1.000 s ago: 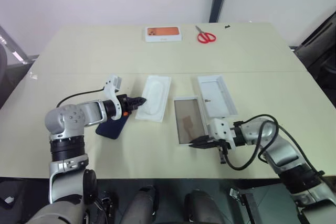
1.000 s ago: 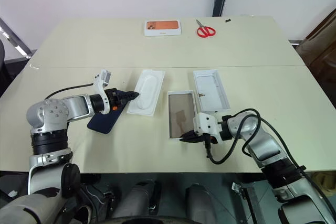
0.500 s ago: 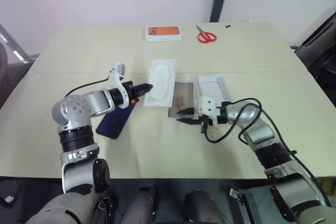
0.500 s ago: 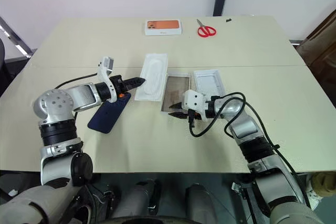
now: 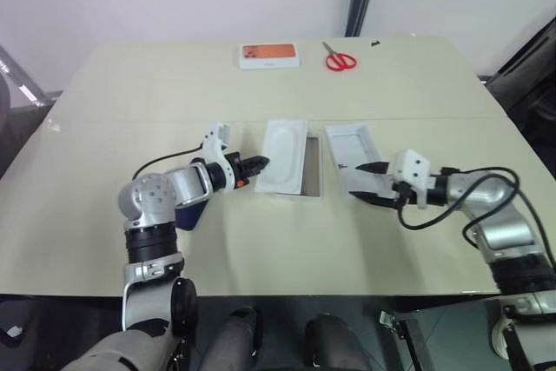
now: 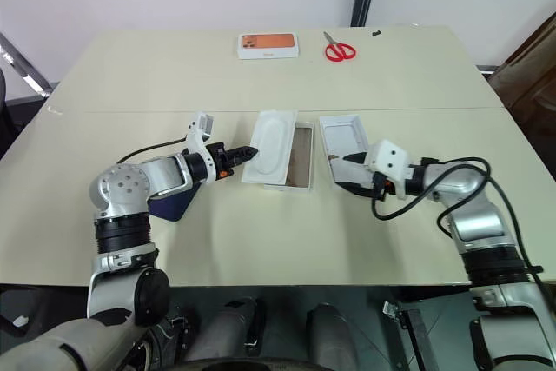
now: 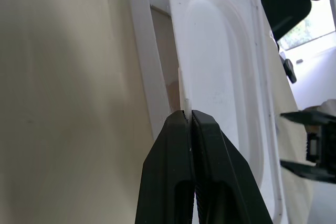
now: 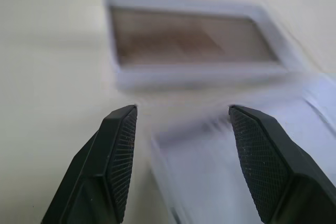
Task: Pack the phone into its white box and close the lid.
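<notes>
Near the centre of the left eye view, our left gripper (image 5: 259, 162) is clamped on the left edge of the thin white insert (image 5: 282, 156), its two black fingers pinched tight on the rim, as the left wrist view shows. We hold it by the edge because it is a light moulded sheet with nowhere else to grasp. It lies tilted over the left part of the white box (image 5: 313, 171), covering much of the brownish floor, and we judge it is to be laid inside.

Our right gripper (image 5: 366, 182), at centre right, has its fingers apart and holds nothing. It hangs over the near end of the lid (image 5: 352, 149), which lies open side up just right of the white box. In the right wrist view the spread pads (image 8: 120, 150) frame that near end, with the box tray beyond. We cannot tell whether they touch the lid.

The phone (image 5: 185, 210) lies flat on the table (image 5: 261, 249) at centre left, partly hidden under our left forearm, well apart from the box and not yet packed.

The white box with orange top (image 5: 271, 56) and the red scissors (image 5: 339, 60) sit at the top centre, out of the way of the work.
</notes>
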`<state>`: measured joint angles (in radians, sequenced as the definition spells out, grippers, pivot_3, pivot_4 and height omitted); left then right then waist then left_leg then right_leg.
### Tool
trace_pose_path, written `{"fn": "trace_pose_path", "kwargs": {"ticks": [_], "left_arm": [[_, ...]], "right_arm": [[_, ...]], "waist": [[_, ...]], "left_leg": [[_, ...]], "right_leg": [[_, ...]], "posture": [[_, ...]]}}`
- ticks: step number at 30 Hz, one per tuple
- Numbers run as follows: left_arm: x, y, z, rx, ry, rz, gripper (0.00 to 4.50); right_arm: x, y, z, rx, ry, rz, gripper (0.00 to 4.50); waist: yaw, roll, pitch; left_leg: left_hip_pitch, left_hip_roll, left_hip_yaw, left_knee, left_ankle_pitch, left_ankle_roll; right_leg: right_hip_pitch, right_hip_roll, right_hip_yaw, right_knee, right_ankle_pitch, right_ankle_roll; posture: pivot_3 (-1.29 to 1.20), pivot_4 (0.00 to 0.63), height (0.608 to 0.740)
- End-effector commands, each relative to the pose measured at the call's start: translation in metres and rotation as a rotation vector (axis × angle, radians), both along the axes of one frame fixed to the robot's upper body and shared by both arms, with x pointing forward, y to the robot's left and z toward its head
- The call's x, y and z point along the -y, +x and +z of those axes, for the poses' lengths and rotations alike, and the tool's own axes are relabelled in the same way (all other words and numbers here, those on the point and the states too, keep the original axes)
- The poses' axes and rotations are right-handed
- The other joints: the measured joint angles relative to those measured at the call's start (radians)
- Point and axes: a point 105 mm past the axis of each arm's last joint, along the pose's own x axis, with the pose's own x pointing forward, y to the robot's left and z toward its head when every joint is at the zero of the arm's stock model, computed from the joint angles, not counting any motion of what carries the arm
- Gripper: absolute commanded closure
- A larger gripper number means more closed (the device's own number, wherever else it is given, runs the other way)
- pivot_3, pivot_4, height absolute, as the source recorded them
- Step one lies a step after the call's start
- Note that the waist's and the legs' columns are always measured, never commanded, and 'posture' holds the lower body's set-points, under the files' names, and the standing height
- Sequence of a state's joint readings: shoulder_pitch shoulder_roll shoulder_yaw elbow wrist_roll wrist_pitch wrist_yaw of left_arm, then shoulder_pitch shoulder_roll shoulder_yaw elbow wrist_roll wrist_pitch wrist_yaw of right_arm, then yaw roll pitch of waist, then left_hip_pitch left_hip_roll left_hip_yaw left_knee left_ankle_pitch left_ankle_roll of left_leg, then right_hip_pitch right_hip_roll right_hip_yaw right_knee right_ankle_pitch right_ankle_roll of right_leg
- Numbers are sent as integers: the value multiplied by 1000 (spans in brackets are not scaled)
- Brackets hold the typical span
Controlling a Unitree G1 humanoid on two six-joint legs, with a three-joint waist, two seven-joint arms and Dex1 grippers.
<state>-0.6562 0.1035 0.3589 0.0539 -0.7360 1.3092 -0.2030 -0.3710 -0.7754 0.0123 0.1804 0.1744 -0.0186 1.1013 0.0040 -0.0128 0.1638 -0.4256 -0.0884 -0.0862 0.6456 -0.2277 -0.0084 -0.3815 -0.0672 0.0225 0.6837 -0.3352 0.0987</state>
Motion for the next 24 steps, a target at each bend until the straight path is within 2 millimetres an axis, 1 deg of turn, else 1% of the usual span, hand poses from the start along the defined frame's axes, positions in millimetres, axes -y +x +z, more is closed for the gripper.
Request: {"fn": "trace_pose_path", "kwargs": {"ticks": [1,9,13,14,17,19,20,21,22,24], "left_arm": [[4,3,7,50,12,15,4500],[17,15,9,64,18,21,4500],[24,11,11,78,15,-29,4500],[26,10,12,66,-11,-39,4500],[27,10,11,61,-12,-49,3535],[25,11,12,64,-2,-34,2484],[23,12,12,68,8,-25,2051],[21,14,13,72,11,-11,1449],[19,15,15,79,13,-1,1028],[17,13,19,90,-6,-10,1028]], "right_arm": [[2,-2,10,45,20,-10,1599],[-16,-4,3,57,39,12,1599],[-21,-2,3,64,47,21,1599],[-22,0,4,68,46,23,1599],[-24,1,5,76,47,28,1541],[-25,2,6,80,47,28,1541],[-25,3,6,80,46,28,1541],[-24,3,6,83,47,25,1541],[-23,4,7,87,48,21,1541],[-23,5,8,92,50,16,1541]], "waist": [[-2,0,0],[7,0,0],[8,0,0],[8,0,0],[7,0,0],[7,0,0],[7,0,0],[7,0,0],[7,0,0],[7,0,0]], "left_leg": [[0,0,0,0,0,0],[0,0,0,1,0,0],[0,0,0,1,0,0],[0,0,0,1,0,0],[0,0,0,1,0,0],[0,0,0,1,0,0],[0,0,0,1,0,0],[0,0,0,1,0,0],[0,0,0,1,0,0],[0,0,0,1,0,0]], "right_leg": [[0,0,0,0,0,0],[0,0,0,0,0,0],[0,0,0,0,0,0],[0,0,0,0,0,0],[0,0,0,0,0,0],[0,0,0,0,0,0],[0,0,0,0,0,0],[0,0,0,0,0,0],[0,0,0,0,0,0],[0,0,0,0,0,0]], "posture": [[0,150,734],[0,150,734],[0,150,734],[0,150,734],[0,150,734],[0,150,734],[0,150,734],[0,150,734],[0,150,734],[0,150,734]]}}
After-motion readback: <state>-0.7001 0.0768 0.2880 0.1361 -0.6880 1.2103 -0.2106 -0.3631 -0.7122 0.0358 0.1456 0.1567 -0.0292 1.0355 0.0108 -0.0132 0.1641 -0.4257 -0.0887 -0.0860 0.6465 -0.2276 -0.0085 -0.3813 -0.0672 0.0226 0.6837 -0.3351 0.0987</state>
